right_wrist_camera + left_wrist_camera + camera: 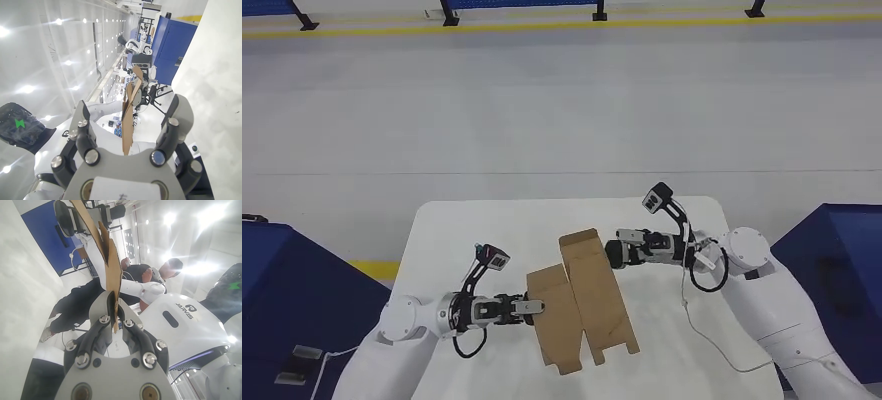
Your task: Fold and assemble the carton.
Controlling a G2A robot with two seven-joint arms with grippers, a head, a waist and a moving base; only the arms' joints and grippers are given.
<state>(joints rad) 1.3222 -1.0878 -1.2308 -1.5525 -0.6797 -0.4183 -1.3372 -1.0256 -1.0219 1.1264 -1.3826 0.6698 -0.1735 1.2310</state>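
Carton [582, 300]: brown, flattened, part-opened; over near half of table [462, 230], between both grippers.
Left gripper [113, 311]: clenched on one edge, likely as anchor for opening.
Right gripper [130, 103]: released, spread wide astride opposite edge, no contact; seemingly placed for next pinch.

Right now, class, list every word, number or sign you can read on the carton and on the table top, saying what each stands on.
On the carton: none; the brown faces that show are plain card.
On the table: none; its bare white top carries no words, numbers or signs.
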